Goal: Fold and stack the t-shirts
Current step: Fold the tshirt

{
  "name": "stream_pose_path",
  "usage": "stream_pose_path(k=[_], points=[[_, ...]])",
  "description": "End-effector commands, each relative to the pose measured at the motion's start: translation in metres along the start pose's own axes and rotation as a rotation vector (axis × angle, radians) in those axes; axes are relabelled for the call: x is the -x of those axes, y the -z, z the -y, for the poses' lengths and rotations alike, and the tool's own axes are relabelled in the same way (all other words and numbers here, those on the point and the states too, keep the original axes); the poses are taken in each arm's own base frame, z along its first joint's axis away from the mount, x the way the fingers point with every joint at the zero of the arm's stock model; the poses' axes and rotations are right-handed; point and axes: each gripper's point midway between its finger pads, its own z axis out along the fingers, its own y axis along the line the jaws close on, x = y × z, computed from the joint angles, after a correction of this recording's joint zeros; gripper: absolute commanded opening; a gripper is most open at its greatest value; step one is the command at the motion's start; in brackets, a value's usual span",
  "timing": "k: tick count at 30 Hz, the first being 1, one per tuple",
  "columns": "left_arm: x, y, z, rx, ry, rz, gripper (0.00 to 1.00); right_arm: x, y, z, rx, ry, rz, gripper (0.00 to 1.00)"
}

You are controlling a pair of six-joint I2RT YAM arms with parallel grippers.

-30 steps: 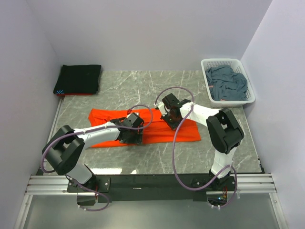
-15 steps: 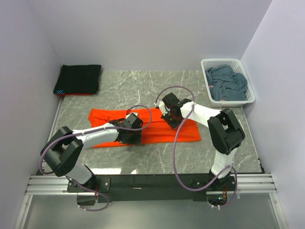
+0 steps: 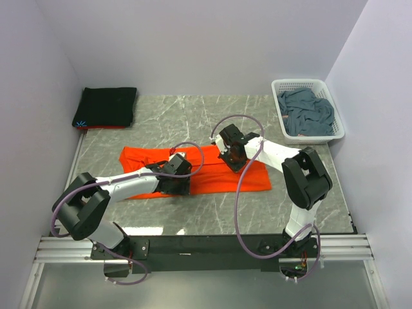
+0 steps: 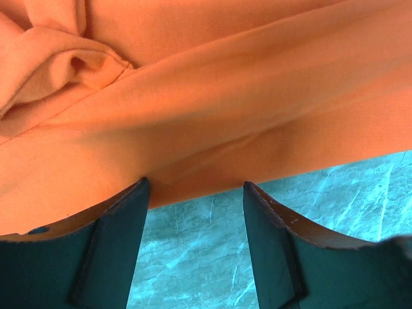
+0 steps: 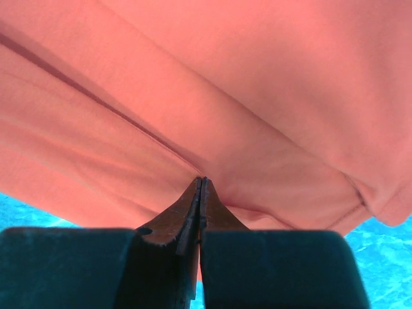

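Seeing the orange t-shirt (image 3: 254, 176) stretched left-right, I have the left gripper (image 4: 195, 185) wide at its near edge, the right gripper (image 5: 201, 183) closed tight.

The grey marbled surface (image 3: 167, 122) carries an orange t-shirt (image 3: 219, 180) spread mid-surface, a folded black t-shirt (image 3: 108, 106) far left, and a white basket (image 3: 299, 82) far right.

Top cam: bright, even overhead light, faint soft shadows on tabletop (image 3: 161, 122). Wrist cams: marble tinted teal; left hand (image 4: 195, 187) dark, edges slightly soft.
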Motion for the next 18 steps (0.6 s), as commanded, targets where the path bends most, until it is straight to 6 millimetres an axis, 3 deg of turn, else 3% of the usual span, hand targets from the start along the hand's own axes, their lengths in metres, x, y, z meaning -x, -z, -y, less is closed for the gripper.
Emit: stream_pose_path(k=[1, 7, 8, 12, 18], points=[[-0.032, -0.003, -0.009, 0.013, 0.015, -0.109, 0.66, 0.025, 0.015, 0.020, -0.073, -0.031, 0.085, 0.03], [-0.033, -0.004, -0.008, 0.009, 0.018, -0.114, 0.66, 0.038, 0.011, 0.024, -0.081, -0.054, 0.113, 0.09], [-0.033, -0.004, -0.008, 0.011, 0.020, -0.113, 0.66, 0.041, 0.012, 0.025, -0.085, -0.059, 0.120, 0.16], [-0.032, -0.004, -0.008, 0.010, 0.025, -0.108, 0.68, 0.048, 0.018, 0.029, -0.110, -0.096, 0.152, 0.27], [-0.023, 0.000, -0.005, 0.012, 0.040, -0.083, 0.75, 0.035, 0.034, 0.049, -0.179, -0.261, 0.176, 0.31]])
